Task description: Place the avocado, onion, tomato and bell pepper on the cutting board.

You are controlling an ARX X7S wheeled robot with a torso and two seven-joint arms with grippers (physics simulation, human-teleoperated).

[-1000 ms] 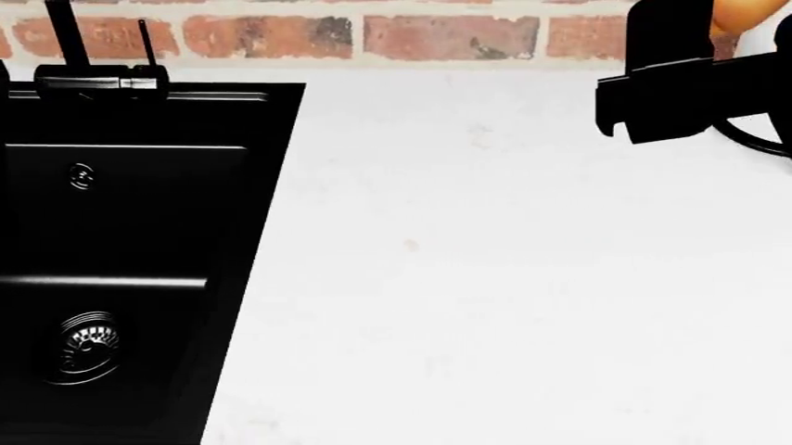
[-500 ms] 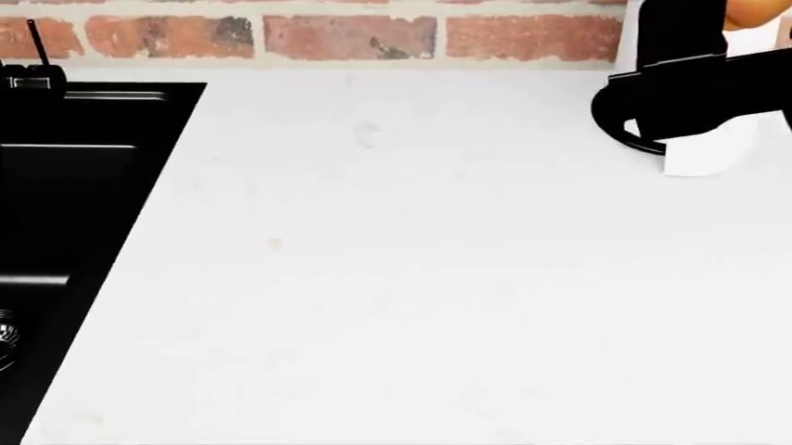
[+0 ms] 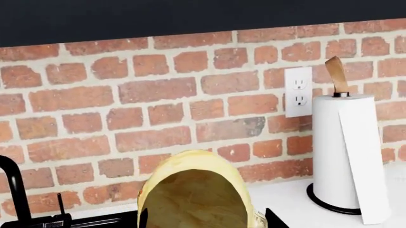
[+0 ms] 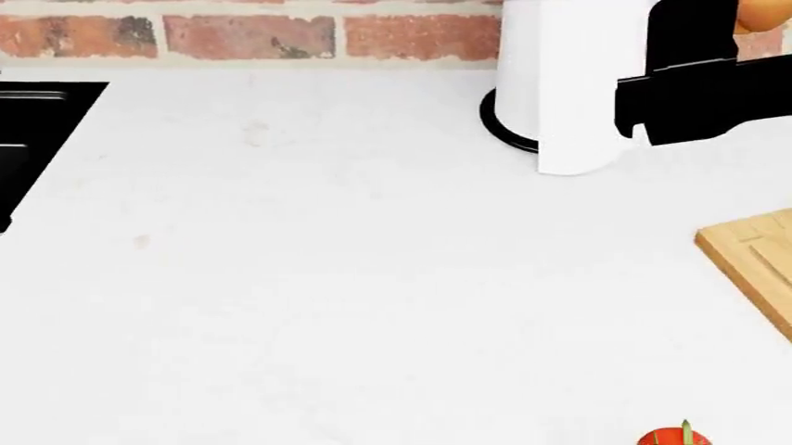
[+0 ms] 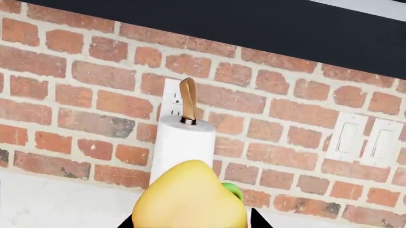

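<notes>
We see a white speckled surface (image 4: 310, 278) running back to a red brick wall (image 3: 127, 95). A paper towel roll (image 3: 345, 156) stands upright on a black round base (image 4: 502, 125) near the wall, with a tan loop at its top. A white outlet (image 3: 298, 91) is mounted beside it; two light switches (image 5: 362, 137) sit further along. A black sink (image 4: 37, 130) adjoins the surface.

White counter (image 4: 310, 278): towel roll (image 4: 557, 83), cutting board (image 4: 755, 255), tomato (image 4: 677, 438)

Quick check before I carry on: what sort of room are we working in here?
Most likely a home kitchen. A white countertop runs along a red brick wall with a black sink set into it, and a paper towel roll stands by a wall outlet.
</notes>
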